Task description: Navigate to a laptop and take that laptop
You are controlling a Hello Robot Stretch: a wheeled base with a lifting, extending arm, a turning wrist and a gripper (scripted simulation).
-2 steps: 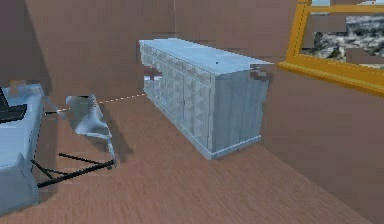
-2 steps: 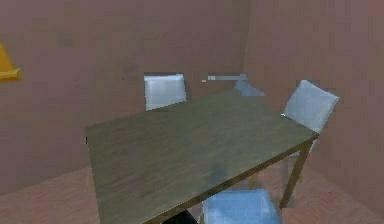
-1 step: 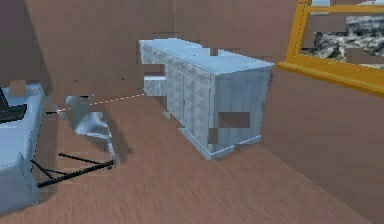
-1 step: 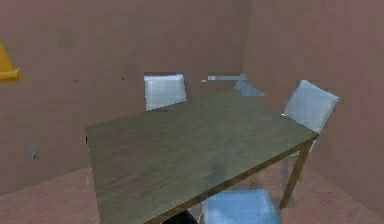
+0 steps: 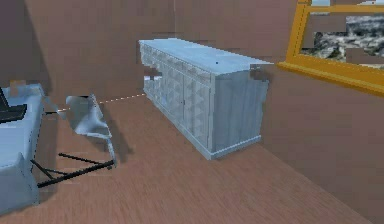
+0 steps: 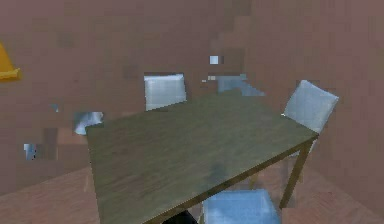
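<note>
In the forward view, a pale blue-grey surface [image 5: 22, 140] juts in from the left edge. On its top, right at the picture's edge, lies a dark flat slab [image 5: 10, 108]. It is where a laptop might be, but it is cut off, so I cannot tell what it is, which way it faces or how its long side runs. Just beside the surface stands a pale chair [image 5: 88, 118], its back towards the camera. Farther in, a long blue-grey sideboard [image 5: 205, 95] with rows of drawer fronts stands against the brown wall, its long side running away up the left. A window in a yellow frame [image 5: 335, 45] is set in the right wall. The floor [image 5: 200, 190] is reddish wood.

In the arm side view, a brown wooden tabletop [image 6: 190, 150] lies slantwise across the middle. Pale chairs ring it: one behind [image 6: 165, 90], one at the right end [image 6: 312, 105], one at the near side [image 6: 240, 208], and a smaller one at the left [image 6: 88, 121]. A yellow corner [image 6: 8, 65] pokes in at the left edge.

I cannot tell the pincer's state.
</note>
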